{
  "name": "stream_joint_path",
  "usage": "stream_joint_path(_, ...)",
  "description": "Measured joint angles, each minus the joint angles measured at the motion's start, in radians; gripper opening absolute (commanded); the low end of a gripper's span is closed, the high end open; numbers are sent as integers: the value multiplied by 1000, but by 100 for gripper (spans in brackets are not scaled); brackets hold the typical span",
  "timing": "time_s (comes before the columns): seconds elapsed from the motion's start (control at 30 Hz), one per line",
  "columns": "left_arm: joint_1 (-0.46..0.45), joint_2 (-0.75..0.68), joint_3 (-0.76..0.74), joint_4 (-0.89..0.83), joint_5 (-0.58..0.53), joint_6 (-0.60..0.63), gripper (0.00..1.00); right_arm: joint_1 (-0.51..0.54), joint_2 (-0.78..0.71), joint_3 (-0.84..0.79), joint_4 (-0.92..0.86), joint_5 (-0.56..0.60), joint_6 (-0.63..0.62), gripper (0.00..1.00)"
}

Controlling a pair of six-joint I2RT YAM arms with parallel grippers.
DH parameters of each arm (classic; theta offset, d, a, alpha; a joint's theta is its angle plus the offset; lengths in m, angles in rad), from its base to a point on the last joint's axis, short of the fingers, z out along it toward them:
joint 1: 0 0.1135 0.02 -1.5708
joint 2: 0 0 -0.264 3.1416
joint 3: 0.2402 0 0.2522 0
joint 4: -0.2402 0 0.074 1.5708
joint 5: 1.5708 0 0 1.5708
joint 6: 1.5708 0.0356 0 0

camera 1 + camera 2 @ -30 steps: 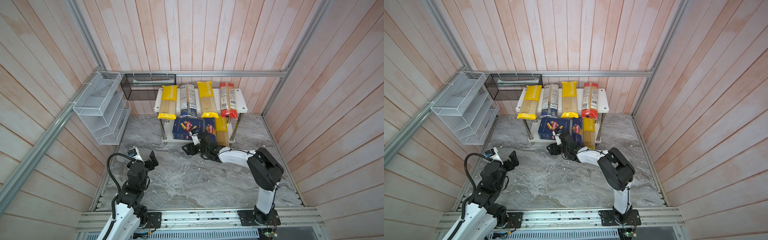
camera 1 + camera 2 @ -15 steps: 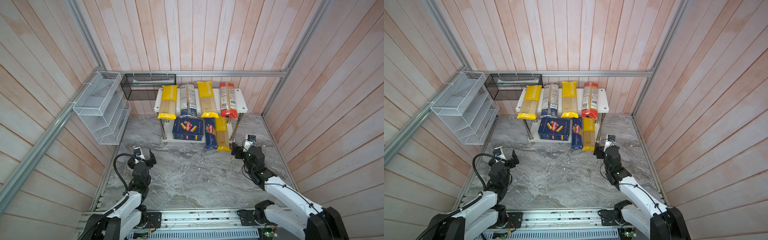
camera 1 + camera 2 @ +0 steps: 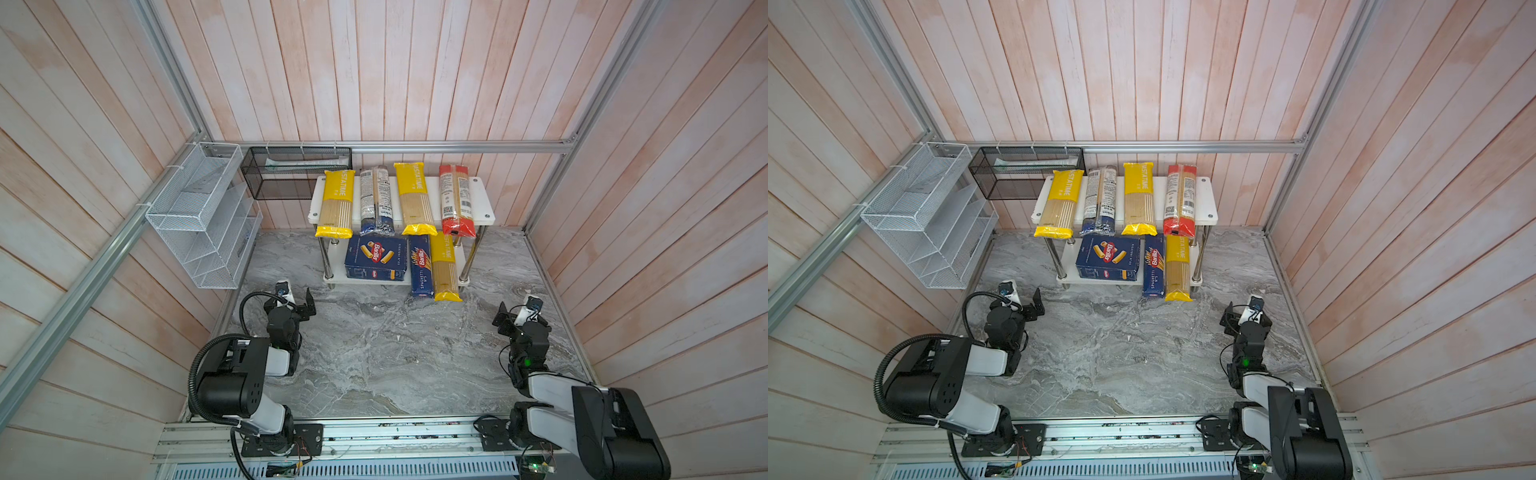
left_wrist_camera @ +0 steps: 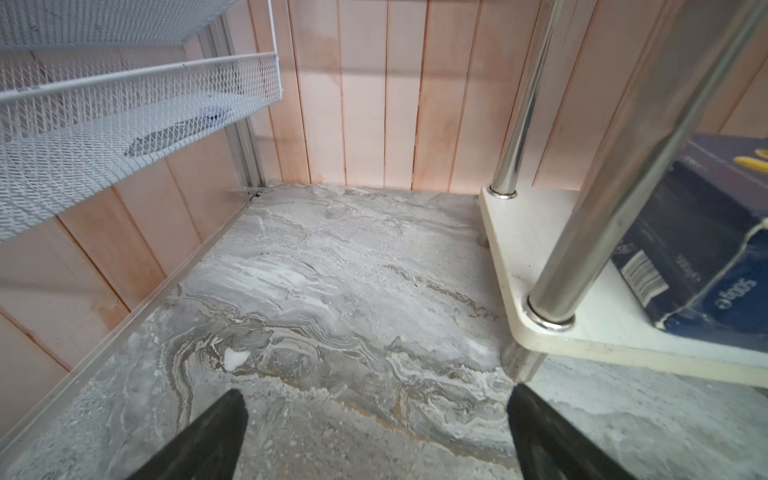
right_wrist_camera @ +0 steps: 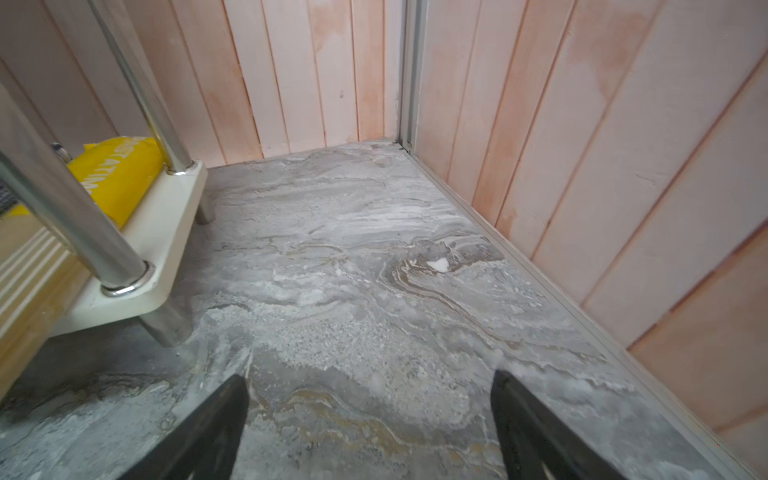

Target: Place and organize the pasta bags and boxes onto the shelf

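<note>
We find left pincer [image 4: 376, 397] and right pincer [image 5: 369, 380] apart, empty; spaghetti bags [image 3: 334, 199] lie parallel on the twelve-o'clock shelf [image 3: 484, 204], evidently saving room.

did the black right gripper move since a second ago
Yes: the black right gripper withdrew rightward and nearer, away from the white two-tier shelf.

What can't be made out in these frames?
Both top views: far ends of the rigatoni box, spaghetti box and lower yellow bag, under the shelf top board.
Both top views: pale object in the black mesh basket, blurred by mesh.
Left wrist view: dark shape in the white wire rack, behind mesh.
</note>
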Motion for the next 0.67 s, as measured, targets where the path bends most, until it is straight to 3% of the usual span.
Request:
stream_joint_path(0.17,3,0,0,-1,13,-3,100,-8,294,36,245,-75,-37,95)
stream_joint_path(0.67,4,0,0,-3,24,-3,100,-8,278,138,187,-98,-51,98)
